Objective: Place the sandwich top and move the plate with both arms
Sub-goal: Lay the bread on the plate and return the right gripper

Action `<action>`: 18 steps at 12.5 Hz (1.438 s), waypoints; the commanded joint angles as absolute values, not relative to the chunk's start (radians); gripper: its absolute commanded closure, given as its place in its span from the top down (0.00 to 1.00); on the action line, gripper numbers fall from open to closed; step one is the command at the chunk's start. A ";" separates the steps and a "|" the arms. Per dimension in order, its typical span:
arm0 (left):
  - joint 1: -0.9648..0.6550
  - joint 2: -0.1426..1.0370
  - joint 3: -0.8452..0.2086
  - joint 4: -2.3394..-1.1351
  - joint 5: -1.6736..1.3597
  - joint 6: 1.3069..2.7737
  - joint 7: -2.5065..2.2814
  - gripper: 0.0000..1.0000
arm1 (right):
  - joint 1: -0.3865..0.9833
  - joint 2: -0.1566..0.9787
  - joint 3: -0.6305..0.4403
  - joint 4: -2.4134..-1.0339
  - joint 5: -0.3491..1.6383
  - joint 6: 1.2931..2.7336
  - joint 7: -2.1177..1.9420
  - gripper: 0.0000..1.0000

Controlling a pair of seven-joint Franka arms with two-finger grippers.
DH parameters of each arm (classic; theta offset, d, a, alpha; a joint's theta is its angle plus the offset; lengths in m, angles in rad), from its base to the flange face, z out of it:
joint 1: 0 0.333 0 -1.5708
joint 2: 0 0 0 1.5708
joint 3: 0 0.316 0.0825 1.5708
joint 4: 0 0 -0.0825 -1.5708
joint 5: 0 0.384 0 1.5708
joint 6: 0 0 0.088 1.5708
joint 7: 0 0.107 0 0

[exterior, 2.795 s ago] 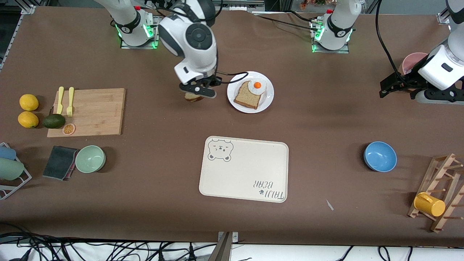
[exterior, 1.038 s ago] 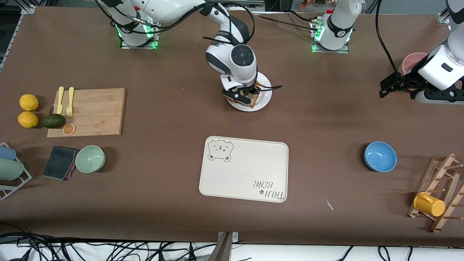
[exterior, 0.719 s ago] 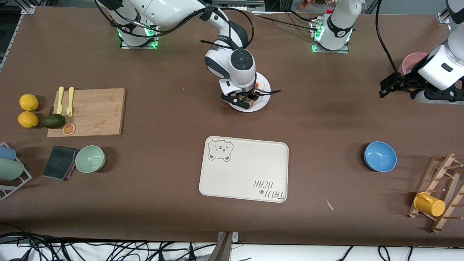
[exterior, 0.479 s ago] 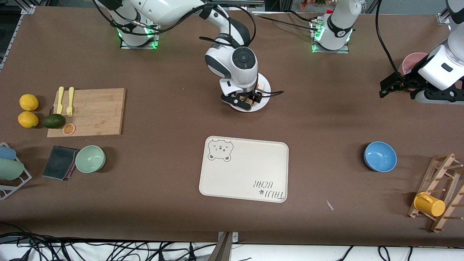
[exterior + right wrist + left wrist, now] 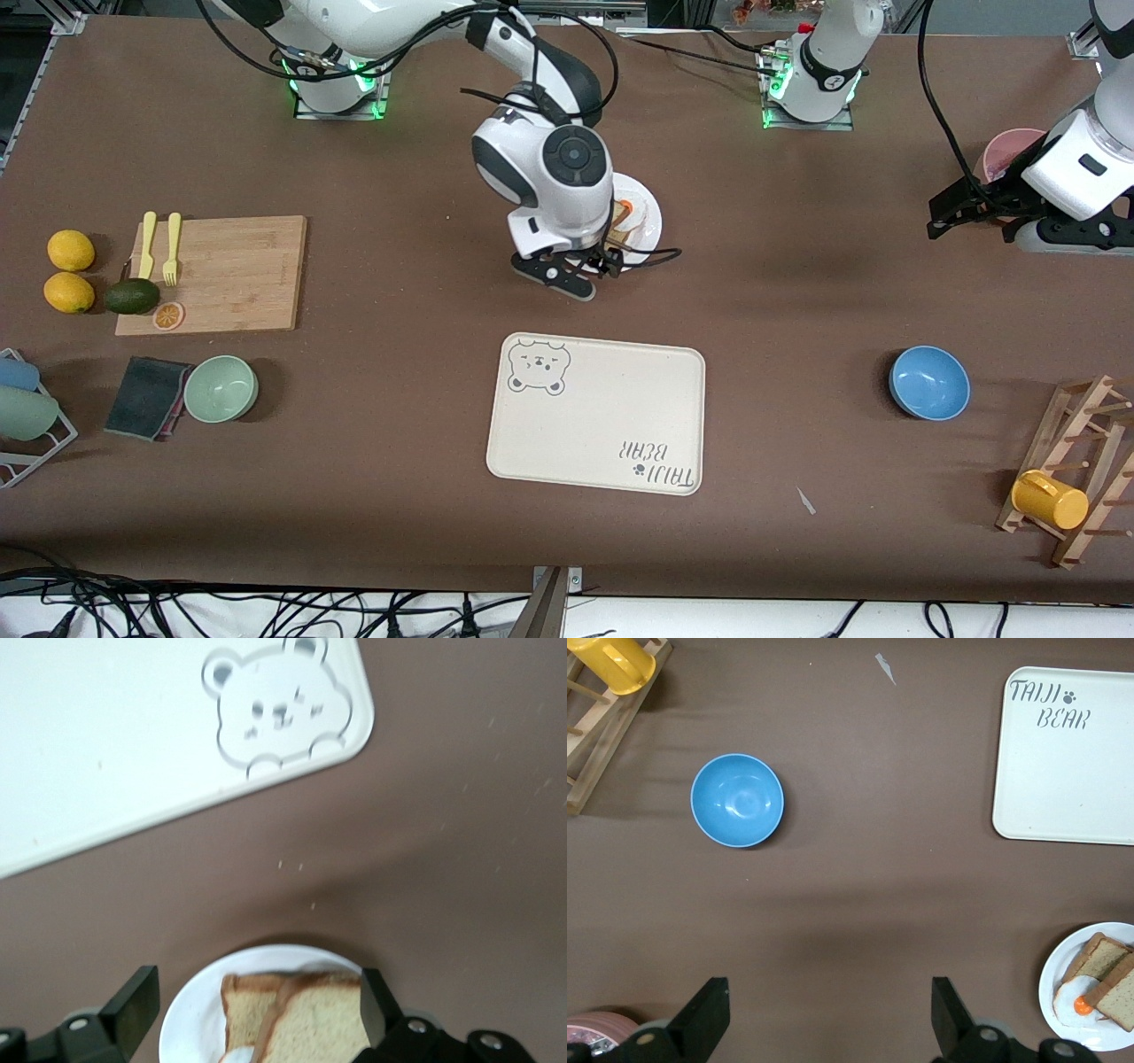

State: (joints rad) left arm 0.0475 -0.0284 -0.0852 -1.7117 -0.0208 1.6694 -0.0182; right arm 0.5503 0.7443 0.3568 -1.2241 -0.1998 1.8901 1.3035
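The sandwich top (image 5: 1113, 996) already lies on the lower slice on the plate (image 5: 648, 232), tan crumb up, dark crust showing, beside the fried egg (image 5: 1075, 1002). Moving the plate remains. The right claw (image 5: 578, 270) hangs released over the plate's edge; the left claw (image 5: 829, 1020) waits, released, near the pink bowl (image 5: 1010, 151).

Bread slices: two (image 5: 1099, 958) (image 5: 1121, 994). Egg (image 5: 1075, 1003): one. Plate (image 5: 653, 221): one. Tray (image 5: 595, 413): one. Bowls: three (image 5: 928, 382) (image 5: 221, 388). Lemons: two (image 5: 71, 250) (image 5: 69, 292). Avocado (image 5: 133, 296): one.
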 commanded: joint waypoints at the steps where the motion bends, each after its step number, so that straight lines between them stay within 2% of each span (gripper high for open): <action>1: 0.046 -0.026 -0.087 -1.701 0.005 1.658 -0.031 1.00 | 0.488 0.733 0.368 -1.172 -0.203 1.824 1.197 1.00; 7: 0.046 -0.026 -0.087 -1.701 0.005 1.658 -0.031 1.00 | 0.387 0.635 0.354 -1.173 -0.166 1.680 0.916 1.00; 13: 0.046 -0.026 -0.087 -1.701 0.003 1.658 -0.029 1.00 | 0.368 0.471 0.082 -1.207 0.012 1.499 0.487 1.00; 18: 0.041 -0.015 -0.091 -1.703 -0.055 1.638 -0.015 1.00 | 0.191 0.324 0.074 -1.316 0.025 1.459 0.220 1.00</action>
State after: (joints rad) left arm 0.0466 -0.0271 -0.0863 -1.7117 -0.0253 1.6569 -0.0177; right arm 0.2572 0.4160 0.0622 -1.2121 0.0030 1.4533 0.3199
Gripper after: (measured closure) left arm 0.000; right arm 0.000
